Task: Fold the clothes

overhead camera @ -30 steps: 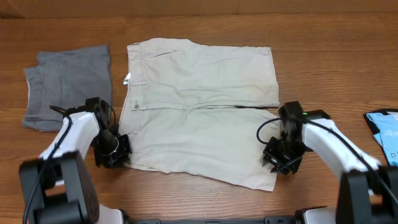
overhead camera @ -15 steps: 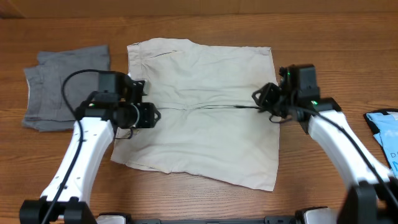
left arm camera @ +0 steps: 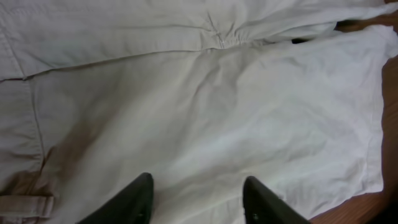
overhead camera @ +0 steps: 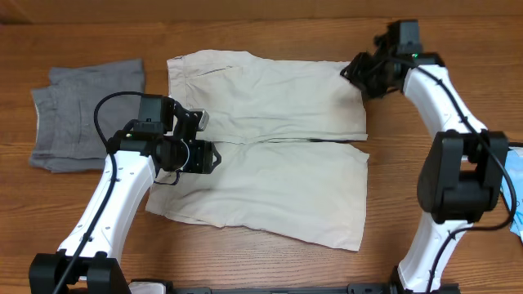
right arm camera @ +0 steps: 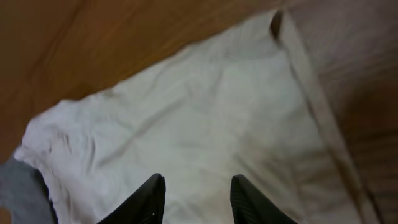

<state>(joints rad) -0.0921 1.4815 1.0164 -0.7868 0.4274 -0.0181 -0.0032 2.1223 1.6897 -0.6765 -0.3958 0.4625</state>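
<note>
The clothes, a pair of pale beige shorts (overhead camera: 265, 143), lie spread flat in the middle of the table, waistband to the left and both legs to the right. My left gripper (overhead camera: 209, 156) hovers over them just right of the waistband. In the left wrist view it (left arm camera: 198, 188) is open, with only flat cloth (left arm camera: 205, 106) below its fingers. My right gripper (overhead camera: 356, 72) is at the far right corner of the upper leg. Seen from the right wrist it (right arm camera: 198, 185) is open above the leg's cloth (right arm camera: 205, 112), gripping nothing.
Darker grey shorts (overhead camera: 88, 110) lie folded at the left, close to the beige waistband. A light-blue printed item (overhead camera: 513, 184) sits at the right edge. Bare wooden table (overhead camera: 245, 261) runs along the front.
Both arms left the near corners of the shorts. The left went up to the waistband and its jaws widened. The right swung to the far right corner. The shorts still lie flat.
</note>
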